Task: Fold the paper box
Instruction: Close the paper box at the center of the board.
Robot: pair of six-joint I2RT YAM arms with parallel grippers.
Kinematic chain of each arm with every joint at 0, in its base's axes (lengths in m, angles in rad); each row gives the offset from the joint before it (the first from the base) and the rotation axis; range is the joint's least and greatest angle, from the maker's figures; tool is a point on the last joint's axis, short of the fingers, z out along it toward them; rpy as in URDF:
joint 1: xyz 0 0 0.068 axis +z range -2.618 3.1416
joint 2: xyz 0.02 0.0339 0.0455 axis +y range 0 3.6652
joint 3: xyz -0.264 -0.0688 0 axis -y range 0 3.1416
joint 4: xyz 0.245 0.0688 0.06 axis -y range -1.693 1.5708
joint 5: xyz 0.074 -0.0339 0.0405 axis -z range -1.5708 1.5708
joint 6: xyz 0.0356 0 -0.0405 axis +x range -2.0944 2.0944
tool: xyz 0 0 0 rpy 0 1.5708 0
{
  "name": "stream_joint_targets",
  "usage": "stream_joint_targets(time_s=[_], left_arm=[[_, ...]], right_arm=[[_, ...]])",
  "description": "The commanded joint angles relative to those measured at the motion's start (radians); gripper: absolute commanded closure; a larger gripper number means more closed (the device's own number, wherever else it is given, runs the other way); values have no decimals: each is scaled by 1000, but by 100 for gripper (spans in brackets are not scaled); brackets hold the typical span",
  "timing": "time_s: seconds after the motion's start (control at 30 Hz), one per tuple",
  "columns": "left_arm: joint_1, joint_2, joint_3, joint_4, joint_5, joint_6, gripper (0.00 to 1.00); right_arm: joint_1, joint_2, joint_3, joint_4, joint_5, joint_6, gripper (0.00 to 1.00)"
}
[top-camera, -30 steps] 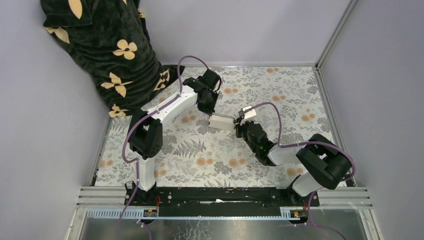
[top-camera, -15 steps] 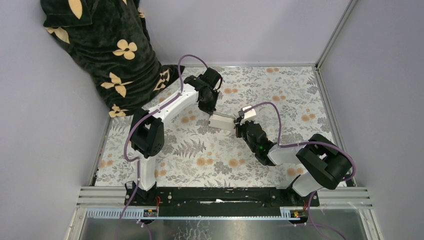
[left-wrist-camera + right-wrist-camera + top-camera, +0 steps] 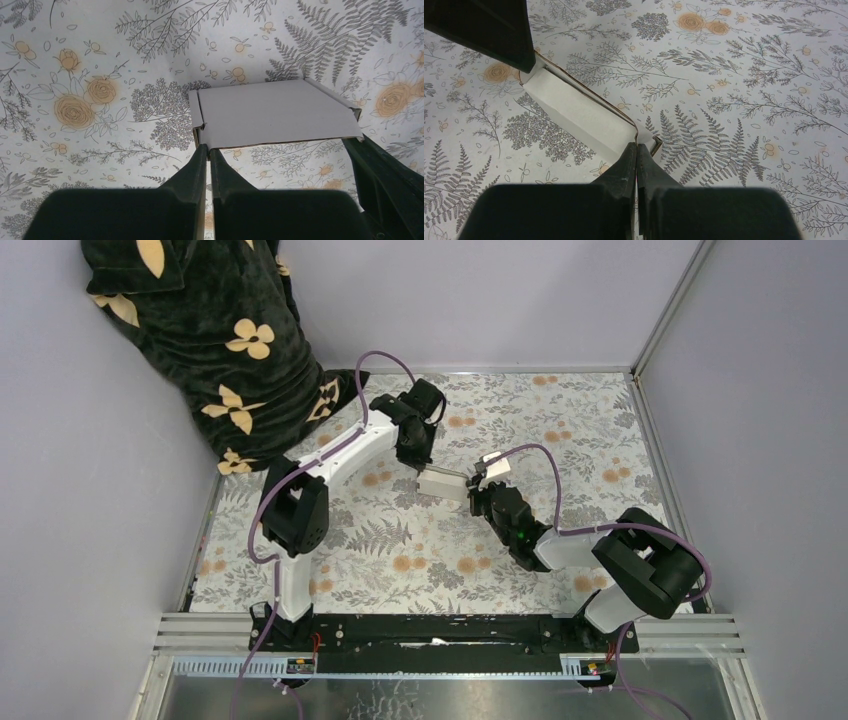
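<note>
Worktop: floral-print cover w/ grey ferns & orange roses, near edge hidden behind the arm bases and the black rail. Far-left corner: big dark cloth w/ yellow flower shapes, cut off by the top of the overhead view, can't tell what's under it. Left arm reaches far & toward centre, right arm reaches in from the near right; purple cables loop over both.

Paper box sits mid-worktop, between the two claws, and looks lifted off the cover, though the gap under it is hard to judge from overhead. White thin cardboard, partly folded: left wrist cam shows one broad flat panel facing up, a narrow folded flap at its left end and a raised side wall at its right end w/ a slot corner. Right wrist cam shows it as a long shallow tray, brown cut edge along the rim; its inside is mostly hidden by the near wall, and its far-left end is covered by the other claw.

Left claw: fingers pressed together, clamped on the box's far-left corner edge. Right claw: fingers together too, pinching the thin wall at the box's right end
</note>
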Motion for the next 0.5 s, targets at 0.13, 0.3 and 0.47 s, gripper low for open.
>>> stream_joint_targets(time_s=[0.13, 0.3, 0.47], left_arm=[[-22, -78, -152, 165, -7, -26, 92], [-23, -86, -200, 195, -38, 5, 93], [-22, -78, -212, 201, -52, 33, 93]], right_arm=[[26, 20, -11, -148, -45, 9, 100], [26, 28, -9, -149, -42, 9, 100], [26, 32, -6, -154, -37, 4, 100]])
